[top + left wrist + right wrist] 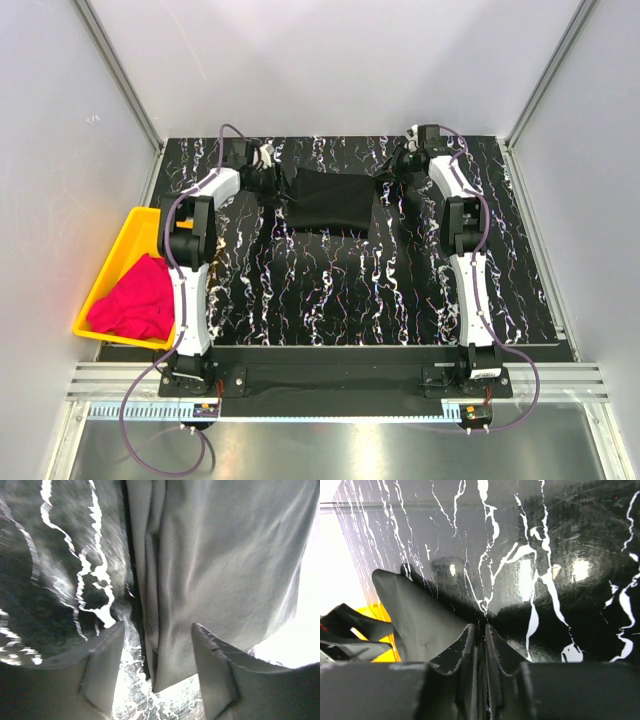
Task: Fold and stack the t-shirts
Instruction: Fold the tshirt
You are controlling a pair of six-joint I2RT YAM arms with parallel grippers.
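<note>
The black t-shirt (330,200) spreads across the far middle of the marbled tabletop (330,290), between both arms; the right gripper (480,628) pinches its edge, jaws nearly together; the left gripper (159,627) stands wide, a cloth corner hanging between its fingers; the pink t-shirt (135,300) sits crumpled in the yellow tray (135,230) at left.

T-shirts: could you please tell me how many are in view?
2. The black cloth t-shirt sits at the table's far middle; the magenta-pink cloth t-shirt is bunched in the yellow plastic tray on the left. More could hide beneath it.
</note>
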